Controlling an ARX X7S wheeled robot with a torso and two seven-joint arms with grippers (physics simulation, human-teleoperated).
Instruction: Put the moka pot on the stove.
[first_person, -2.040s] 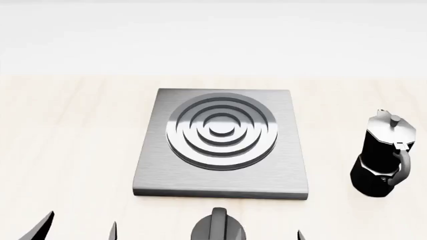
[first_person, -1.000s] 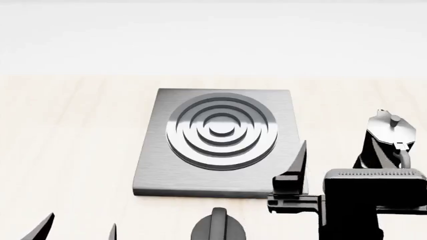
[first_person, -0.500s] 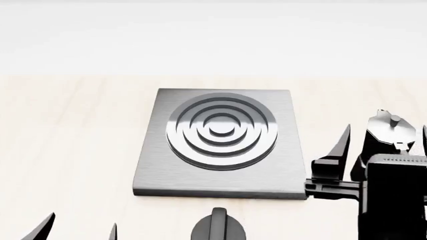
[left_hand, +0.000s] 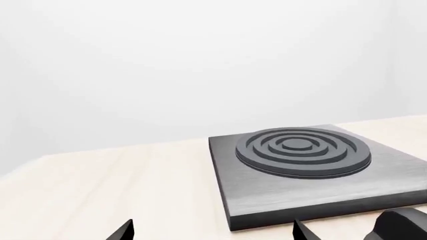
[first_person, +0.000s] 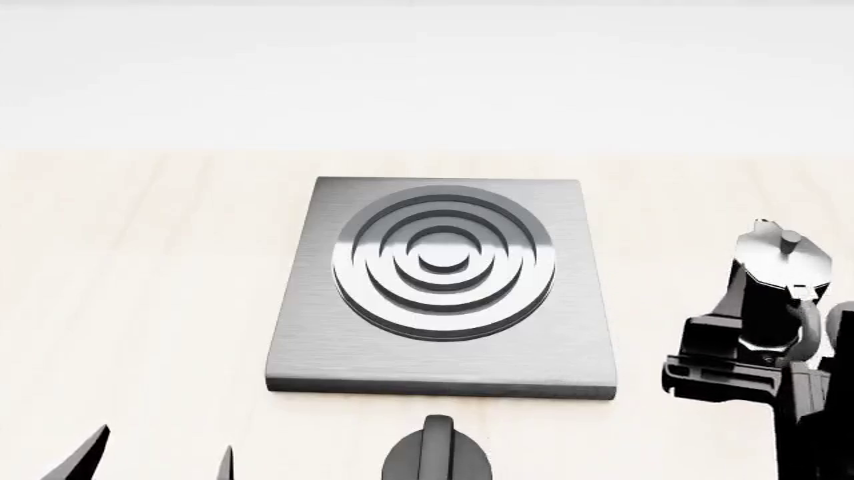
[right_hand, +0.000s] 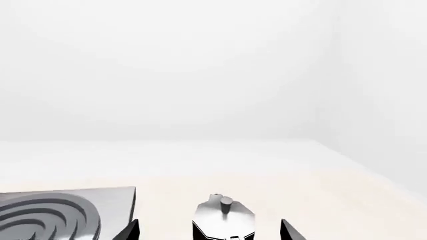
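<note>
The step in hand is the reach for the moka pot (first_person: 771, 285), which stands upright on the table (first_person: 147, 280) to the right of the stove (first_person: 310, 340), apart from it. The right tool (right_hand: 208, 227) has its fingers apart, one on each side of the pot, not clamped. In my judgement the next move is to close on the pot's body, then lift. The right wrist view shows the pot's lid between the fingertips; the head view shows the lid too, above the gripper. The left tool (left_hand: 212, 230) is open, near the stove's front edge.
</note>
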